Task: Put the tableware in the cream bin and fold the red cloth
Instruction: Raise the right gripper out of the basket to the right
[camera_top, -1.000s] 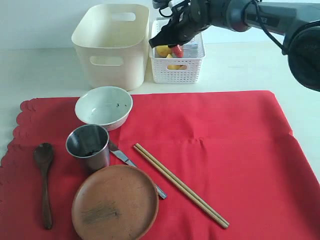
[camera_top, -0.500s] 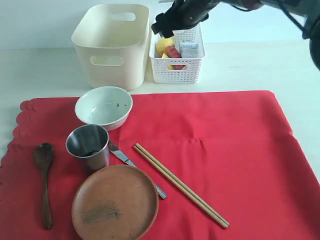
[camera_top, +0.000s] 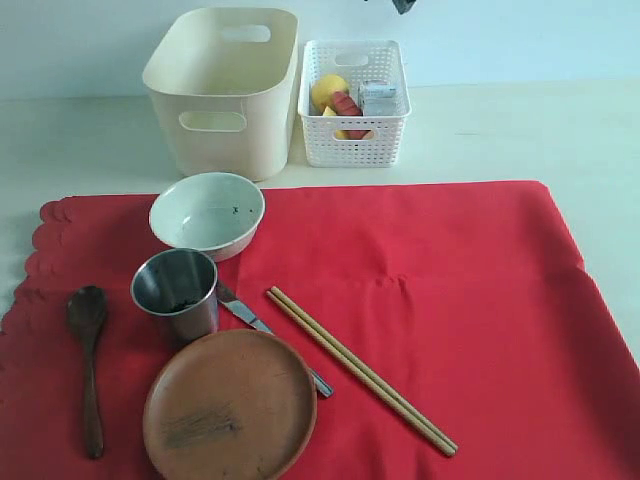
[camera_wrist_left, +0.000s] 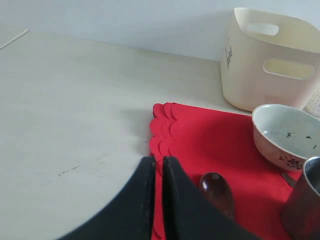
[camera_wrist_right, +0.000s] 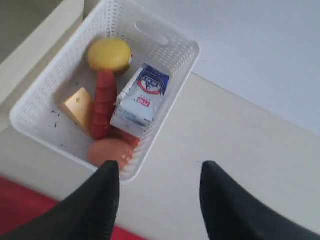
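Here is the tabletop (camera_top: 500, 130), pale and bare along its far edge, and nearly all of its near half lies under the red cloth (camera_top: 450, 300), spread flat with the scalloped edge toward the left side. Behind the cloth, by the far edge, the cream bin (camera_top: 230, 150) stands open-topped and looks empty, apparently set there so that tableware can be dropped straight in. Touching it or just beside it is the white lattice basket (camera_top: 355, 140), which holds the food, a lemon and a milk carton among it, kept apart from the job.

Every piece of tableware sits on the left part of the cloth, so by my reading nothing can be folded until they are cleared. The round brown plate (camera_top: 230, 405) is at the near edge and the pale bowl (camera_top: 207, 213) is nearest the bin. The steel cup (camera_top: 178, 293) stands upright between them. The chopsticks (camera_top: 360, 370) lie diagonally beside the plate, and the dark wooden spoon (camera_top: 88, 360) is close to the scallops. The metal knife (camera_top: 245, 312) runs partly under the plate.

Now the claws. The left claw (camera_wrist_left: 158, 161) hangs well above the table by the scalloped edge near the spoon, pinched to a thin slit, gripping nothing. The right claw (camera_wrist_right: 160, 167) hovers high over the basket, about half open, empty and touching nothing.
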